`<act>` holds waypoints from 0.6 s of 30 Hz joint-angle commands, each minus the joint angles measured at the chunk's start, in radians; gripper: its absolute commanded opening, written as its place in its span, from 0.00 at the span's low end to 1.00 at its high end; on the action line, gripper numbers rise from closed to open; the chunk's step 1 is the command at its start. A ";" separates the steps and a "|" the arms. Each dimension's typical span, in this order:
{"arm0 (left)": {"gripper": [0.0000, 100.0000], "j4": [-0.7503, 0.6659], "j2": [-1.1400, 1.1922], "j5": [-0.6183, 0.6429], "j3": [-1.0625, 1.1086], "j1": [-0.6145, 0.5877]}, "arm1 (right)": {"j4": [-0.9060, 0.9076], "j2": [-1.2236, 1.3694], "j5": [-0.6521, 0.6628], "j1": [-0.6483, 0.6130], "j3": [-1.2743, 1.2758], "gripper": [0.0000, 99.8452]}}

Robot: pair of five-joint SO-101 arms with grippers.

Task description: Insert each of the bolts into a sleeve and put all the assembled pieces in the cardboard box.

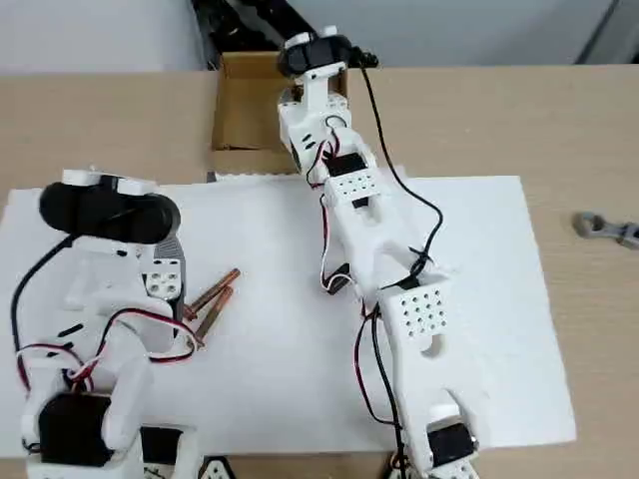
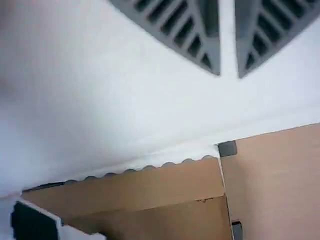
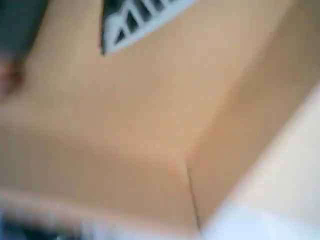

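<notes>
White foam sheet (image 1: pixel 479 230), from above, bears two copper-coloured metal pieces (image 1: pixel 215 294), well apart from the brown cardboard box (image 1: pixel 245 100). My left gripper (image 2: pixel 229 75) stands barely parted, empty. My right gripper (image 3: pixel 112 40) hangs inside the box, its hold I cannot tell; I'd release low.

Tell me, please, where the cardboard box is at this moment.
In the high view, the cardboard box sits near the table's far edge, left of centre, just beyond the white mat, with the right arm stretched over it.
</notes>
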 commanded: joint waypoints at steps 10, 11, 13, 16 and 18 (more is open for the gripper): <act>0.07 -0.034 0.009 0.057 0.087 -0.009 | 0.638 -0.432 -0.017 0.058 -0.055 0.16; 0.07 -0.026 0.026 0.057 0.087 -0.009 | 0.707 -0.466 -0.017 0.068 -0.055 0.16; 0.07 -0.014 0.089 0.057 0.077 -0.009 | 0.835 -0.527 -0.018 0.084 -0.055 0.16; 0.06 -0.008 0.221 0.058 0.039 -0.009 | 1.006 -0.610 -0.077 0.101 -0.055 0.16; 0.06 -0.006 0.316 0.061 -0.013 -0.009 | 1.099 -0.659 -0.117 0.110 -0.055 0.16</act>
